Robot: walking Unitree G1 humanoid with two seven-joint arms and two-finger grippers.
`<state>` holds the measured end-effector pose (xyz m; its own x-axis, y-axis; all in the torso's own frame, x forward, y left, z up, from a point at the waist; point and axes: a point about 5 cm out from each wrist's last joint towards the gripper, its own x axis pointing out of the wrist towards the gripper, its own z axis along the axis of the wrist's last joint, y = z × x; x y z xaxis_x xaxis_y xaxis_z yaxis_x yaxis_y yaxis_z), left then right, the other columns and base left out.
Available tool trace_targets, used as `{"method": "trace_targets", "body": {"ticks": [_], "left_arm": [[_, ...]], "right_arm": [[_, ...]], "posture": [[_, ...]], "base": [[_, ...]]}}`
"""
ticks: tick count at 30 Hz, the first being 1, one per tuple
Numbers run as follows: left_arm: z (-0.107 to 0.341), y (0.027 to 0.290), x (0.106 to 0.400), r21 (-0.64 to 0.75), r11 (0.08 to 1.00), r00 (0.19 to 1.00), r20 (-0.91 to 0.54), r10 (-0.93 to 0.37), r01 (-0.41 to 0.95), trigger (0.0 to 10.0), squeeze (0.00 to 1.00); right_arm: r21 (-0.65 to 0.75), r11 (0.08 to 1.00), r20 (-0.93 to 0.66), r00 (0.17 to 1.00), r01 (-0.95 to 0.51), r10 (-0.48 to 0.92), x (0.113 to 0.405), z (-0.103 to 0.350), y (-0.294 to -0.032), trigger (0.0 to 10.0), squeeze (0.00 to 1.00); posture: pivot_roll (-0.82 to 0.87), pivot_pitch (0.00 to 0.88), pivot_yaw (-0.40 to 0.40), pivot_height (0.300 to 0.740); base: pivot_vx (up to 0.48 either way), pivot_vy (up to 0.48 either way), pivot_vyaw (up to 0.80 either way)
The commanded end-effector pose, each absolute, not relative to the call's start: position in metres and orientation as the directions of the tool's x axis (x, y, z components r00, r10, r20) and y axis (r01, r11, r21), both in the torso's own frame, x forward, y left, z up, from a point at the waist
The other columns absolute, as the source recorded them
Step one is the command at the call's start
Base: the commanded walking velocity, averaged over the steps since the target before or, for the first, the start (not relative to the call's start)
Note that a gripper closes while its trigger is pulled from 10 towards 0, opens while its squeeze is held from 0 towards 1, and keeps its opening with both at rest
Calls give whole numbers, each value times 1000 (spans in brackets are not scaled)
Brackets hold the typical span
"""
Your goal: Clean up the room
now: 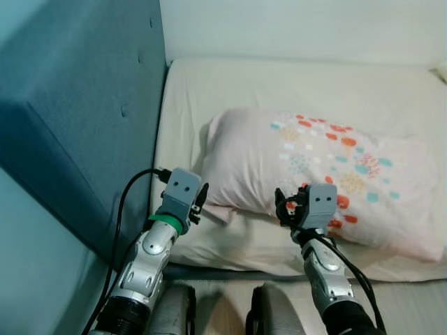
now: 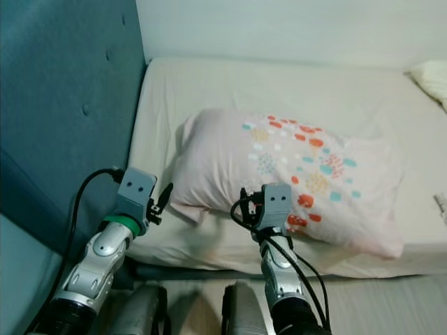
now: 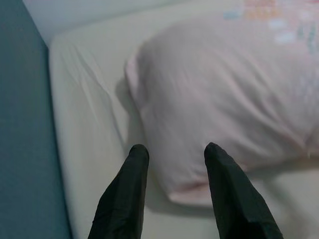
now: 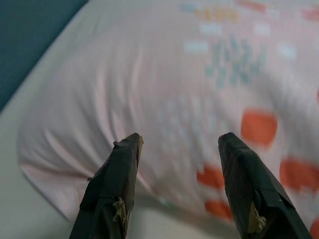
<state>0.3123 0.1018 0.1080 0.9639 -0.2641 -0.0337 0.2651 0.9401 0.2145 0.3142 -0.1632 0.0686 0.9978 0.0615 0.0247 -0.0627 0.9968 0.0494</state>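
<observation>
A pale pink pillow [image 1: 314, 174] with red, teal and orange dots lies on the cream mattress [image 1: 279, 84]. My left gripper [image 1: 201, 199] hovers at the pillow's near left corner [image 3: 184, 191], open, nothing between its fingers [image 3: 130, 169]. My right gripper [image 1: 285, 204] is over the pillow's near edge, just left of the red dots [image 4: 259, 127], also open and empty. In the right wrist view the pillow [image 4: 164, 89] lies right beyond the spread fingers [image 4: 124, 159].
A dark teal upholstered headboard [image 1: 77, 105] rises along the left of the bed. A white wall [image 1: 300, 28] backs the mattress. Another cream pillow corner [image 2: 429, 77] shows at far right. The bed's near edge [image 1: 230, 269] is just ahead of my body.
</observation>
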Motion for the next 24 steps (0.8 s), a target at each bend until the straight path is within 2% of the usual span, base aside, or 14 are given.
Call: {"method": "trace_targets", "body": {"ticks": [1,7,11,12,13,14,15,16,18,19,21,22,23,24], "left_arm": [[103,101,310,221,936,962,-49,-270,274,10000,0],[102,101,310,222,935,961,-53,-272,277,10000,0],[103,101,310,222,935,961,-53,-272,277,10000,0],[103,101,310,222,935,961,-53,-272,277,10000,0],[102,101,310,222,935,961,-54,-271,276,10000,0],[102,101,310,222,935,961,-54,-271,276,10000,0],[102,101,310,222,935,961,-54,-272,277,10000,0],[102,101,310,222,935,961,-54,-272,277,10000,0],[102,101,310,222,934,960,-55,-274,279,10000,0],[102,101,310,222,934,960,-55,-274,279,10000,0],[102,101,310,222,934,960,-55,-275,280,10000,0],[102,101,310,222,934,960,-55,-275,280,10000,0],[102,101,310,221,935,961,-54,-273,278,10000,0],[102,101,309,220,935,961,-54,-272,277,10000,0]], "right_arm": [[51,997,2,999,-49,49,310,62,-166,10000,0],[12,999,5,999,-42,42,311,63,-168,10000,0],[-243,970,20,999,-22,28,314,69,-177,10000,0],[-243,970,20,999,-22,28,314,69,-177,10000,0],[-384,923,30,999,-3,16,318,74,-183,10000,0],[-384,923,30,999,-3,16,318,74,-183,10000,0],[-526,851,40,999,6,18,322,81,-191,10000,0],[-526,851,40,999,6,18,322,81,-191,10000,0],[-746,666,17,999,-13,38,330,90,-203,10000,0],[-746,666,17,999,-13,38,330,90,-203,10000,0],[-852,521,-21,998,-53,67,335,94,-208,10000,0],[-852,521,-21,998,-53,67,335,94,-208,10000,0],[-901,430,-17,996,-51,84,336,98,-212,10000,0],[-914,403,-12,995,-53,102,337,100,-211,10000,0]], "posture": [[43,109,21,590],[44,116,23,560],[46,119,24,551],[46,119,24,551],[45,120,25,551],[45,120,25,551],[44,121,26,551],[44,121,26,551],[44,123,25,551],[44,123,25,551],[46,124,23,551],[46,124,23,551],[48,126,21,551],[47,126,21,551]], "base": [[0,0,0],[0,0,0],[0,0,0],[0,0,0],[0,0,0],[0,0,0],[0,0,0],[0,0,0],[0,0,0],[0,0,0],[0,0,0],[0,0,0],[0,0,0],[0,0,0]]}}
